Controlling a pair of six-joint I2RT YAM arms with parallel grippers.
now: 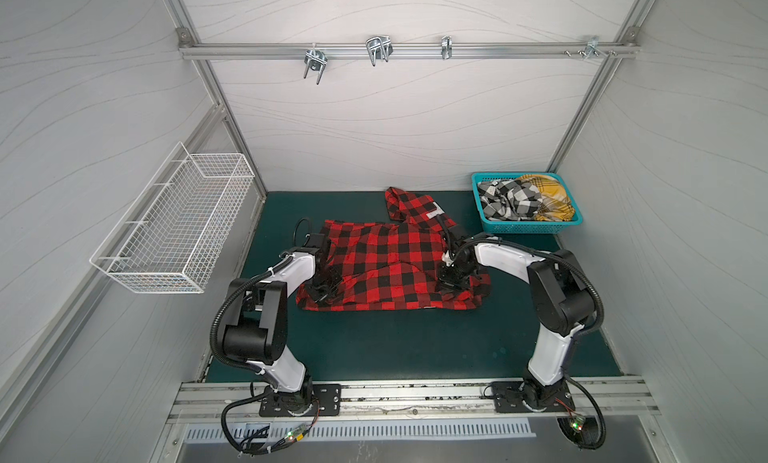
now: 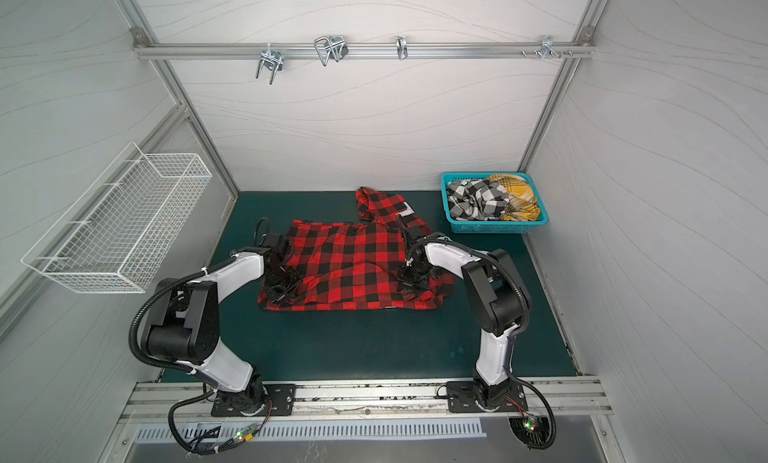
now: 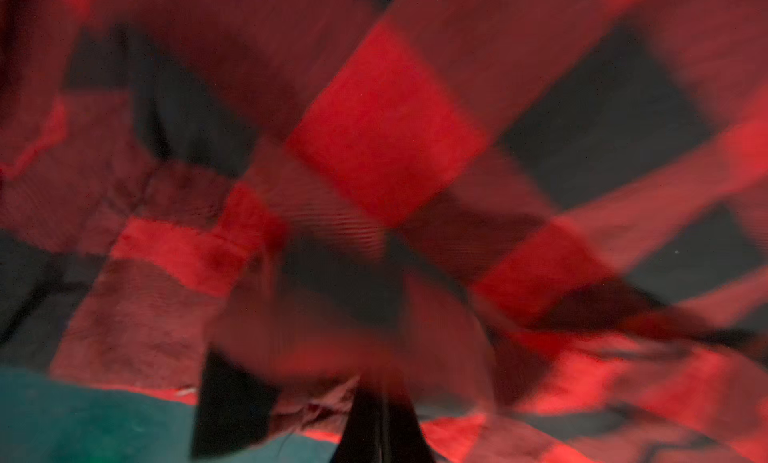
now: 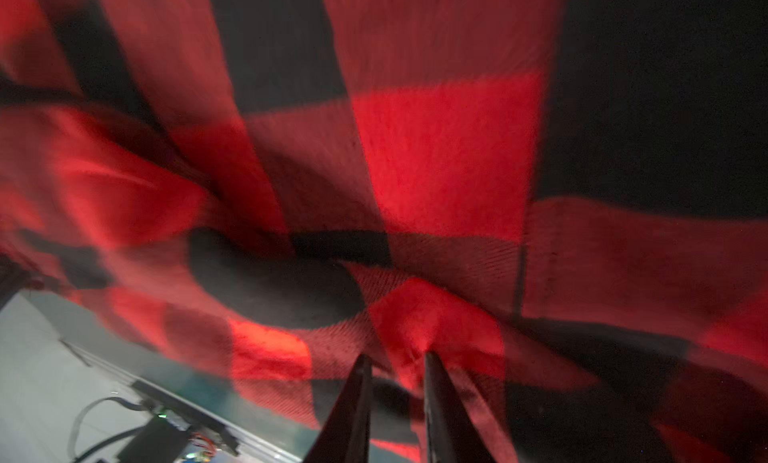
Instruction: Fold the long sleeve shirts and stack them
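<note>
Step 1, first fold: left gripper (image 1: 326, 292) and right gripper (image 1: 451, 285) each pinch the near hem of the red-and-black shirt (image 1: 390, 261) spread on the mat (image 1: 374, 348); next, probably pull the shirt nearer and spread it flat.

- Left arm (image 1: 297, 269) and right arm (image 1: 498, 253): glossy white shells, chunky black joints.
- Ribbed black cable hose (image 1: 214, 319) loops beside each.
- Black screwed base plates (image 1: 324, 388).
- Left gripper (image 3: 376, 398), right gripper (image 4: 397, 357): slim black tapered fingers (image 4: 353, 407).
</note>
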